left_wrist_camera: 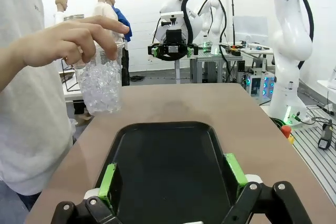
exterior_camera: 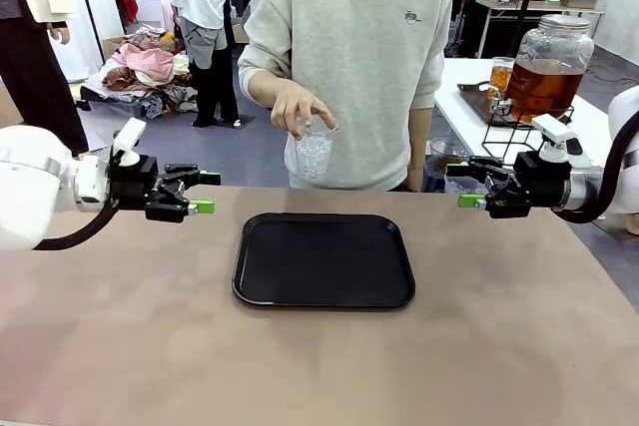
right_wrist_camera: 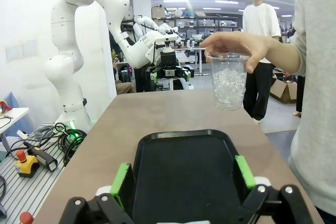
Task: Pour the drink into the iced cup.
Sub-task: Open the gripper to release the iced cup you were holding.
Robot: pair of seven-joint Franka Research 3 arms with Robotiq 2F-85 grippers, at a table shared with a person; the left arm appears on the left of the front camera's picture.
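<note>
A person's hand (exterior_camera: 300,105) holds the iced cup (exterior_camera: 314,152) above the bench's (exterior_camera: 499,346) far edge. The drink (exterior_camera: 544,82) fills a jar on a side table. The tray (exterior_camera: 323,258) is bare. Both grippers' fingers (left_wrist_camera: 107,179) are spread, holding nothing.

— What lies on the brown bench (exterior_camera: 120,316)?
— A black rectangular tray (exterior_camera: 323,260) with rounded corners, flat at the middle.
— Anything behind?
— A white side table (exterior_camera: 469,112), and a heap of clothes (exterior_camera: 140,72) on the floor.
</note>
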